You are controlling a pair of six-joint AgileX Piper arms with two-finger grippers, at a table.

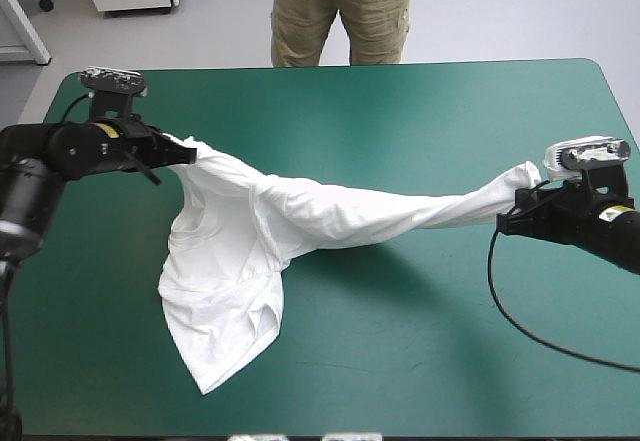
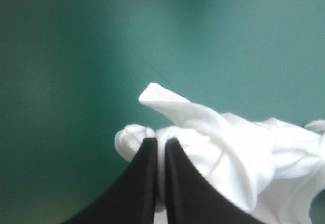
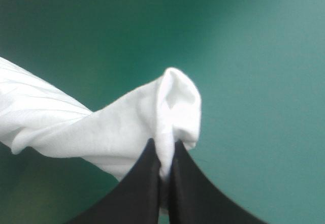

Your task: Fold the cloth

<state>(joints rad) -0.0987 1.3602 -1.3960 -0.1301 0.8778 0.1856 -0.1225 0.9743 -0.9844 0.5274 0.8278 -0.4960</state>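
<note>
The 2 arms hold the T-shirt (image 1: 250, 241) strung out above the table (image 1: 420, 111), most likely to pull it open before folding. The left gripper (image 2: 160, 145), over the table's left side, is clamped on a bunched edge. The right gripper (image 3: 163, 153), near the table's right edge, pinches another corner. Between them the shirt twists like a rope and its loose bulk droops toward the table's near-left part, not yet spread.

surface: table (image 1: 420, 361) — teal-green cover | on it: T-shirt (image 1: 225, 291) — white; lower end resting, rest lifted
</note>
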